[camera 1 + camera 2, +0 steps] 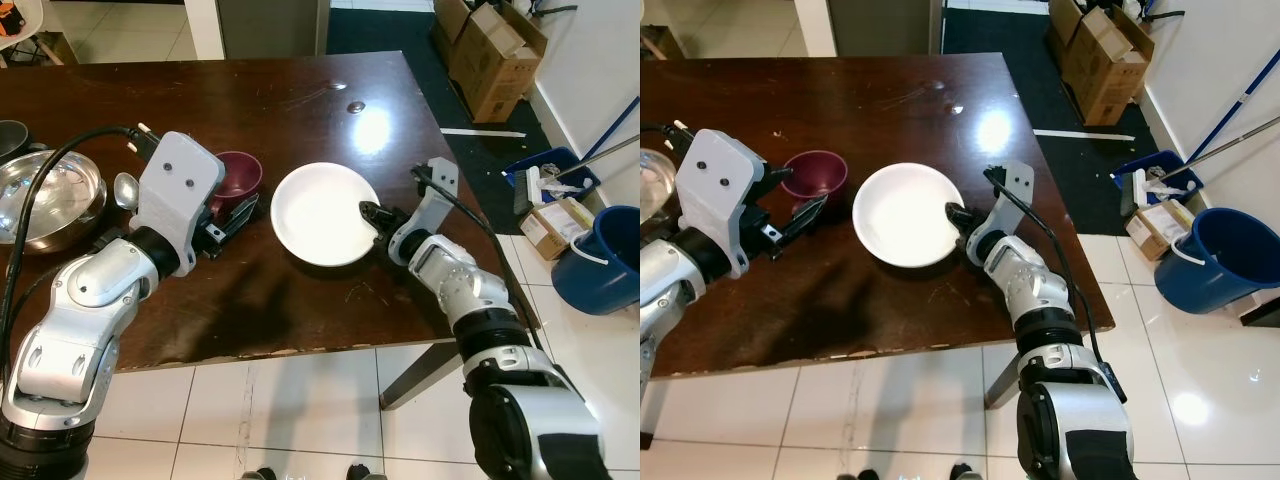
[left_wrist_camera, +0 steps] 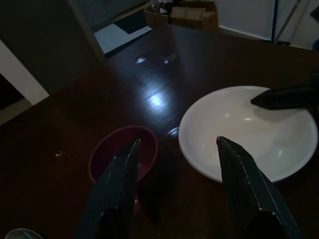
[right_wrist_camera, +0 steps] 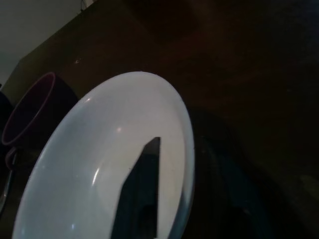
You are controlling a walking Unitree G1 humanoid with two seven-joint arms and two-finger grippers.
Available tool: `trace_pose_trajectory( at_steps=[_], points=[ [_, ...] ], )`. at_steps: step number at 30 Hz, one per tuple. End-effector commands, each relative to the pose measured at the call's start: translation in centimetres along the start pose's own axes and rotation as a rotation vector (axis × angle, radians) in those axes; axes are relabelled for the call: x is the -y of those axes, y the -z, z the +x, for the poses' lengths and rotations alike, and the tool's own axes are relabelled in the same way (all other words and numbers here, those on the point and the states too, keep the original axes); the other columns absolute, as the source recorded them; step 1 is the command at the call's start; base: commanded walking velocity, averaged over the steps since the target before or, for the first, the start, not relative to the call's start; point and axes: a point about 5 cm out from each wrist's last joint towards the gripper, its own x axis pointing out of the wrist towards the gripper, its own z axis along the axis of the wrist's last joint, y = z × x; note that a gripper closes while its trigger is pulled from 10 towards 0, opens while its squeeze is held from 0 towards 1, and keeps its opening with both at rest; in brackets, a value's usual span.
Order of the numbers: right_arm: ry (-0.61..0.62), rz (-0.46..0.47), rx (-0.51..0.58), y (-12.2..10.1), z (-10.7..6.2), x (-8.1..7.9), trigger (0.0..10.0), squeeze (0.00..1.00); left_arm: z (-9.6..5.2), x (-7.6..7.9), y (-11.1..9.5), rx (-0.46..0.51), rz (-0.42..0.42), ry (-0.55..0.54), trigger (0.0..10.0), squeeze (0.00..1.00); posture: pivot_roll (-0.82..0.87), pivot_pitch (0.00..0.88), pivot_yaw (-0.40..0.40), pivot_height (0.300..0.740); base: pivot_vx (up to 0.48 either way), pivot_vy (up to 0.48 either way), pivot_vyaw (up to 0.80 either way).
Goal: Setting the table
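A white plate (image 1: 320, 212) lies on the dark wooden table (image 1: 250, 90), a little right of its middle. My right gripper (image 1: 371, 214) is open around the plate's right rim, with one finger (image 3: 144, 189) over the inside and the other under the rim. A maroon cup (image 1: 238, 176) stands upright just left of the plate. My left gripper (image 1: 238, 213) hovers open in front of the cup, its two fingers (image 2: 117, 189) spread apart, holding nothing. In the left wrist view the cup (image 2: 122, 154) and plate (image 2: 249, 132) sit side by side beyond the fingertips.
A steel bowl (image 1: 40, 195) with a spoon (image 1: 125, 188) beside it sits at the table's left, behind it a dark pot (image 1: 10, 135). Right of the table, on the floor, are cardboard boxes (image 1: 495, 50), a blue bin (image 1: 550, 170) and a blue bucket (image 1: 600, 260).
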Motion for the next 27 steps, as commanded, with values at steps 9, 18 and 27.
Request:
trace_pose_trajectory(
  at_steps=[9,18,27],
  points=[
    [-0.019,-0.088,0.143,-2.5,-1.0,0.7,10.0,0.0,0.3,1.1,0.5,-0.005,-0.035,0.016,10.0,0.0,0.12,0.188,0.055,0.74,0.0,0.0,0.0],
    [-0.046,-0.236,0.391,-4.6,-5.9,-1.4,10.0,0.0,1.2,2.2,1.2,-0.002,-0.107,-0.011,10.0,0.0,0.05,0.136,0.064,0.74,0.0,0.0,0.0],
    [-0.043,-0.371,0.357,0.4,-8.6,-4.0,10.0,0.0,-0.1,1.2,4.6,-0.099,-0.225,-0.241,10.0,0.0,-0.02,0.067,0.067,0.74,0.0,0.0,0.0]
  ],
)
